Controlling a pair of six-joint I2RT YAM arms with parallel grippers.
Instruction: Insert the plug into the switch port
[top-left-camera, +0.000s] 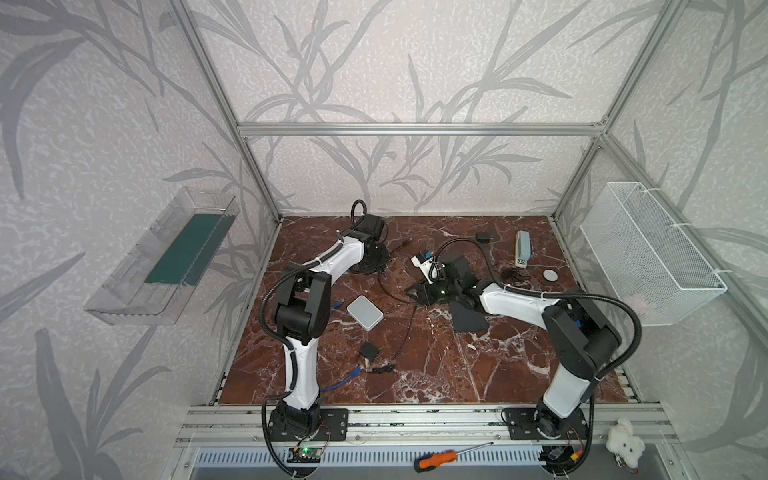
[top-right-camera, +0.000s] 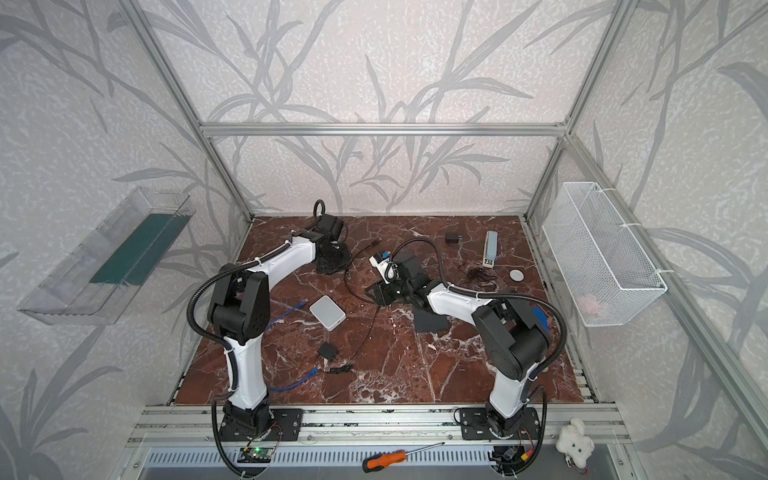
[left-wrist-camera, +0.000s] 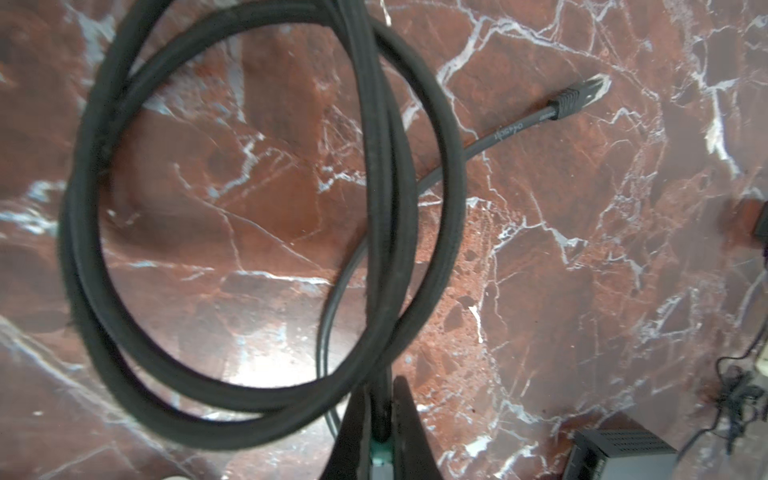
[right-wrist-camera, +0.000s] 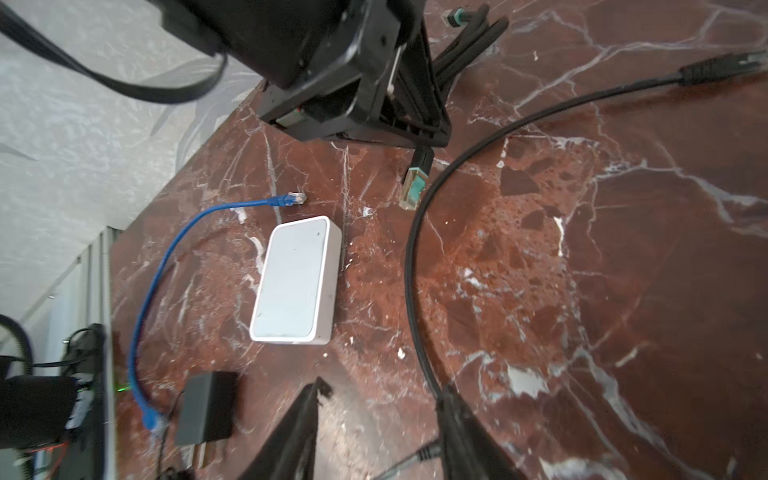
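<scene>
While clenched, left end effector (left-wrist-camera: 381, 388): pinches thick braided black cable (left-wrist-camera: 83, 208) beside its teal connector (right-wrist-camera: 412, 189), behind the switch.
switch (right-wrist-camera: 295, 278): flat white rounded box on marbled red table (right-wrist-camera: 540, 291); port hidden.
right end effector (right-wrist-camera: 382, 386): fingers spread, low beside the switch.
plug (right-wrist-camera: 419, 453): tiny black tip just beside one finger.
in the way: slim black cable (right-wrist-camera: 409, 266) curving past the switch.

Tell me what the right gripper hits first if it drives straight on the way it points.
Likely the green-tipped connector held by the left gripper; depth is unclear, and the right gripper may touch the tabletop sooner.
</scene>
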